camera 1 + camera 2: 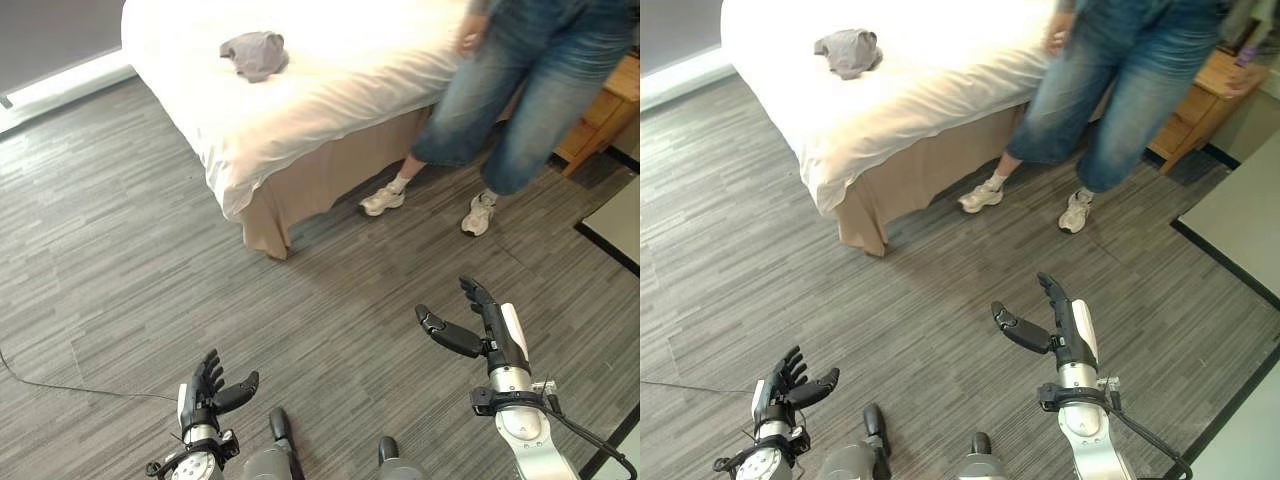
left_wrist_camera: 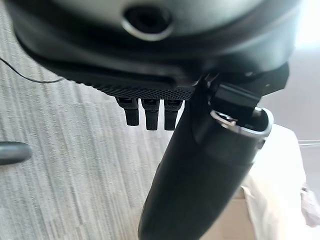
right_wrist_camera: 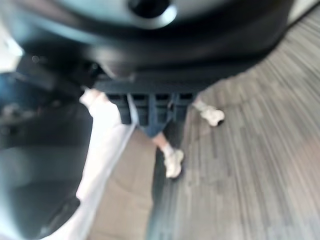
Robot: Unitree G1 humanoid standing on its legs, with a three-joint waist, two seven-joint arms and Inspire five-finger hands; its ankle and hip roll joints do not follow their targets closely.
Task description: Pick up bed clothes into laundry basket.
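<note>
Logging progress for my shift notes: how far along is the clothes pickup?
Nothing looks done. The grey garment lies on the bed. The left hand and right hand are open and hold nothing, over the floor. Approaching, grasping and basketing it remain.

Matt, streaky grey wood-grain plank floor (image 1: 130, 260); smooth white cloth bed cover (image 1: 330, 80) over a tan fabric bed skirt (image 1: 300, 195); crumpled soft grey cloth garment (image 1: 254, 54); orange-brown wooden cabinet (image 1: 610, 110); person's faded blue denim jeans (image 1: 520, 90)
</note>
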